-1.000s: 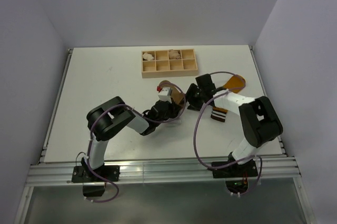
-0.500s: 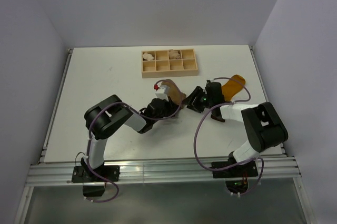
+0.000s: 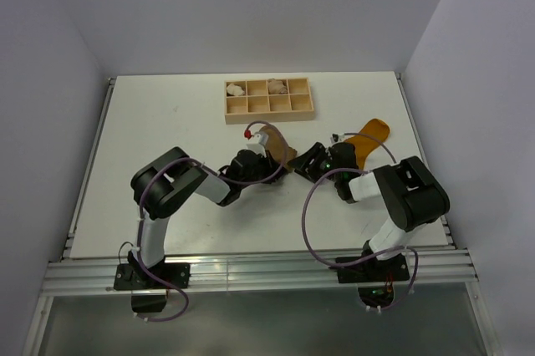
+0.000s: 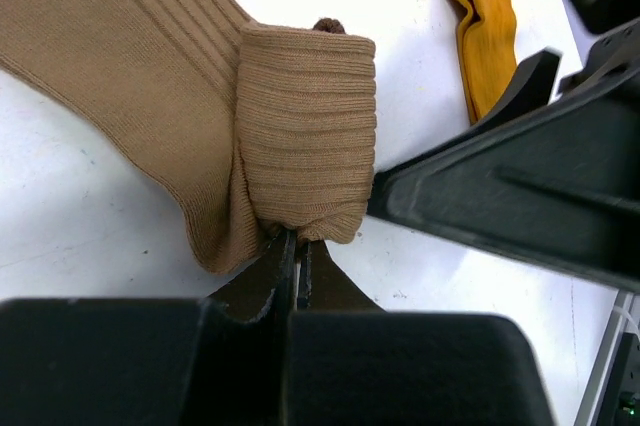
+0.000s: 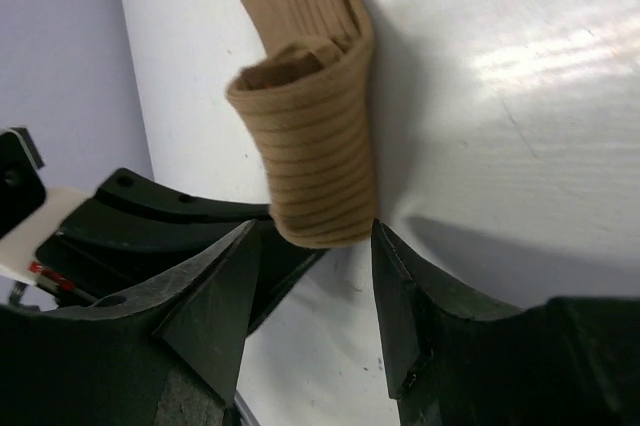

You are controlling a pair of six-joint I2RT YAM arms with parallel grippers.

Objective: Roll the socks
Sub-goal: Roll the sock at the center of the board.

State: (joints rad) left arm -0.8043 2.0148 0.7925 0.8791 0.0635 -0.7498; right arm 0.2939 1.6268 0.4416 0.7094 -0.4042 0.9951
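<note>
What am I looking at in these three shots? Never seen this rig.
Two robot arms bolted to a white table, each ending in a two-finger gripper. One picture looks down from above; the others come from wrist cameras. On the table: a wooden tray, an orange sock and a partly rolled tan sock. The left gripper is shut, pinching the roll's edge. The right gripper is open, straddling the roll's end.

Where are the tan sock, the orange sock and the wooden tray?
tan sock (image 4: 305, 136): left wrist view, on its rolled-up part.
orange sock (image 4: 480, 16): left wrist view, on its wider end.
wooden tray (image 3: 259, 104): top view, on the bare floor of a near compartment.
</note>
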